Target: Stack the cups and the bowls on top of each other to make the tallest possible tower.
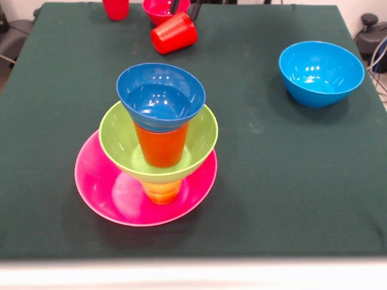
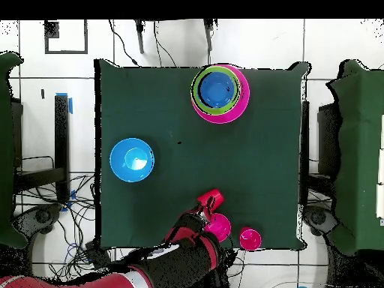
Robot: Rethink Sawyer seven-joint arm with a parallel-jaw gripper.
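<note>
The tower stands on the green cloth: a wide pink bowl (image 1: 103, 187), a yellow cup (image 1: 162, 192), a lime green bowl (image 1: 202, 136), an orange cup (image 1: 161, 145) and a small dark blue bowl (image 1: 161, 96) on top; from overhead it shows at the far side (image 2: 219, 92). My gripper (image 1: 185, 13) is at the table's robot side, open by a red cup (image 1: 174, 33) that is tilted on its side (image 2: 209, 201). A small red bowl (image 1: 158, 9) sits right behind the tipped cup. Another red cup (image 1: 116, 7) stands upright beside it.
A light blue bowl (image 1: 320, 72) stands alone on the cloth, far from the tower (image 2: 132, 160). My arm (image 2: 172, 262) reaches in over the table's edge. The small red bowl (image 2: 219, 224) and upright red cup (image 2: 250, 239) are close to that edge.
</note>
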